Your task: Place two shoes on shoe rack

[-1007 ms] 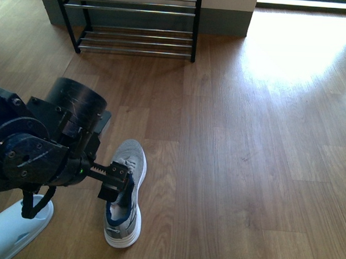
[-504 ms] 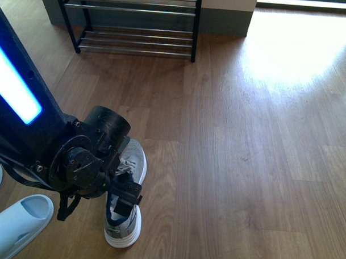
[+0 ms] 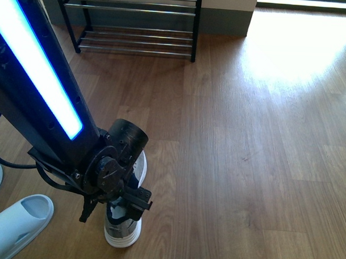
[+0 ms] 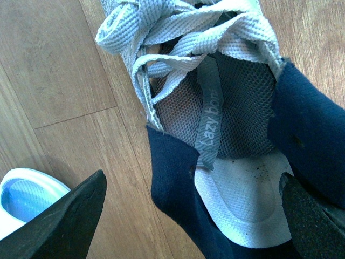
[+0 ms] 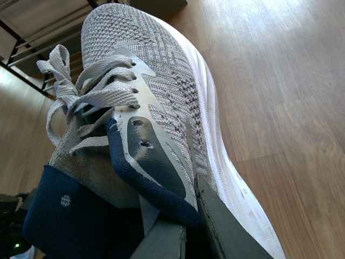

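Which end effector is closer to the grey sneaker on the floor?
Left. The left end effector hangs open over the floor sneaker; the right end effector, outside the front view, grips a second sneaker.

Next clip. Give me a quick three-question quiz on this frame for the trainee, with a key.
1. True or false: a shoe sits on the visible tiers of the shoe rack.
2. The left gripper over the grey sneaker is: A open, B shut on its laces, C out of view.
3. What is the right gripper clamped on?
Key: 1 false; 2 A; 3 a second grey sneaker.
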Motion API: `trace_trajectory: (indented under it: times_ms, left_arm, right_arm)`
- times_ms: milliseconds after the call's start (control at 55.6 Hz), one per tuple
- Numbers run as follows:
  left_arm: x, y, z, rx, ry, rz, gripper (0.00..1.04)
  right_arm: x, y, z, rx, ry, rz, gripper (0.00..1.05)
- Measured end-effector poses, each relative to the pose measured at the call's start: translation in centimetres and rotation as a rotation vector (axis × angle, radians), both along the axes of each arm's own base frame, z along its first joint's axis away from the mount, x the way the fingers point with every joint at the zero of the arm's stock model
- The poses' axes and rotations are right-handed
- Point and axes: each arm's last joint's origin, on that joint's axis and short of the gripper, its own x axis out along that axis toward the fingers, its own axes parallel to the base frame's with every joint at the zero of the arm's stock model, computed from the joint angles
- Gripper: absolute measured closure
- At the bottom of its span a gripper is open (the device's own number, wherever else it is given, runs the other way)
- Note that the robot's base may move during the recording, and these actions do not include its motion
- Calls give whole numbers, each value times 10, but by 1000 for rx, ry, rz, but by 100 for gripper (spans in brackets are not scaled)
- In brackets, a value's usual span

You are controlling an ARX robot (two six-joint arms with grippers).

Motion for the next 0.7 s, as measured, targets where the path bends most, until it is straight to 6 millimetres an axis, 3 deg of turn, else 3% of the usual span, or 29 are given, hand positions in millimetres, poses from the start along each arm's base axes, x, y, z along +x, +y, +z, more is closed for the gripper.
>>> trace_trajectory:
  times_ms: [270, 701]
  left_arm:
    - [-2, -4, -7, 50, 13, 16, 11]
    - [-14, -5, -18, 140, 36, -1, 102]
  right_arm:
    - [0, 0, 0, 0, 0, 0, 104]
    - [0, 0, 0, 0, 0, 0, 104]
